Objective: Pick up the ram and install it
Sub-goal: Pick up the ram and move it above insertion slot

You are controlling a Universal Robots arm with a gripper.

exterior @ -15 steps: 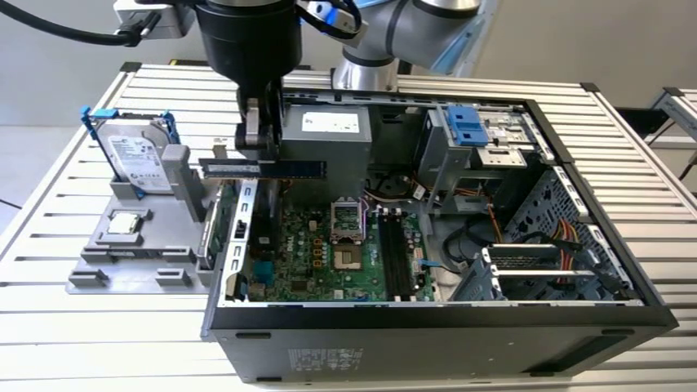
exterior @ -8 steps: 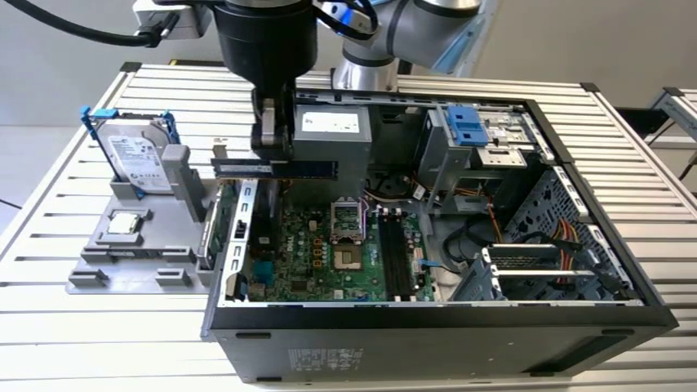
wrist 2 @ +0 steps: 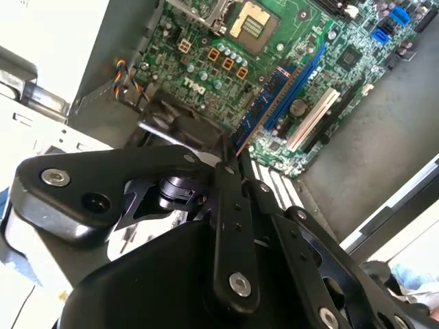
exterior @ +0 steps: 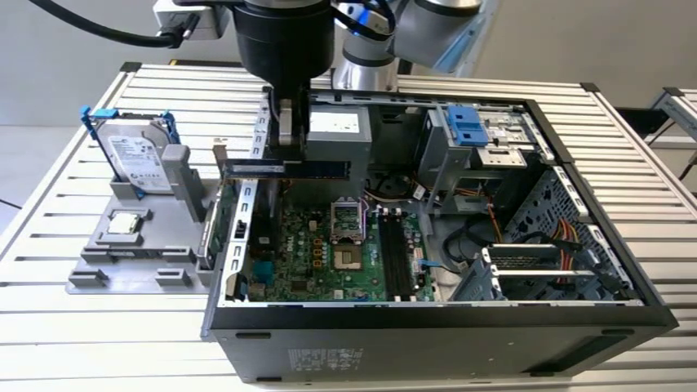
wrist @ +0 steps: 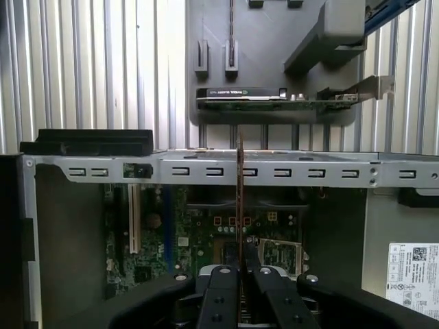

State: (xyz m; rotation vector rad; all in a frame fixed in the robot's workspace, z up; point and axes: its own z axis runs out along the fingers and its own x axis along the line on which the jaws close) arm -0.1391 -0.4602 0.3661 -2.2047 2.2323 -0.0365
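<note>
Clamped shut in the gripper (exterior: 286,158): the ram (exterior: 321,169), held level and on edge, in the air over the open computer case (exterior: 436,327), above its wall on the exterior view's left. Below, the green motherboard (exterior: 316,253). Beside the case, near the table's (exterior: 87,343) edge, a grey fixture (exterior: 126,261) with an upright hard drive (exterior: 136,159).

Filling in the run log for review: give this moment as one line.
gripper: shut on ram | ram: held level above open case | install: not yet seated
</note>
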